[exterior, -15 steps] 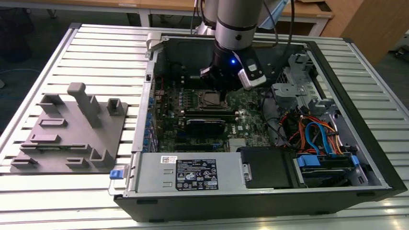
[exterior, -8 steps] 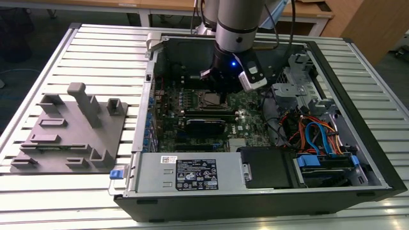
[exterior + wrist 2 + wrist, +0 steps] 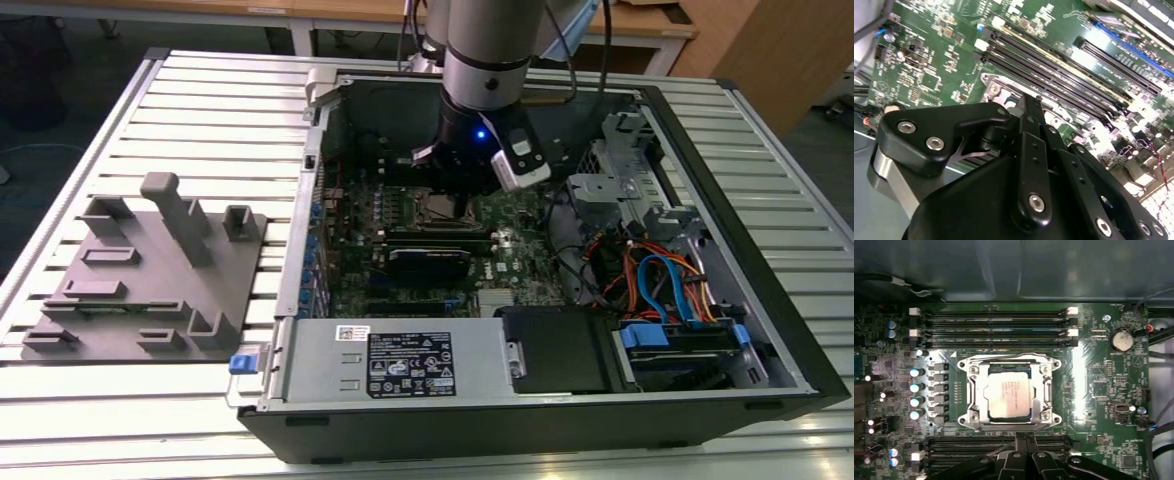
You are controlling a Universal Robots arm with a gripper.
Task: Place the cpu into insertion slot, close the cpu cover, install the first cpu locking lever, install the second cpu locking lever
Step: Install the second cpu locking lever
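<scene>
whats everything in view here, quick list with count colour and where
open black and grey metal computer case: one, on the slatted table
silver slatted metal table: one, under everything
green motherboard: one, inside the case
silver-grey square cpu: one, lying in the insertion slot
thin silver metal cpu cover: one, down around the chip
long black memory slots: several, on either side of the socket
grey plastic fixture block: one, on the table at the exterior view's left
black gripper: one, beside the socket, holding nothing

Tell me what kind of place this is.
Probably a robotics lab or test bench: an open computer case lies on a slatted metal table, a grey fixture block beside it, wooden desks behind.
</scene>
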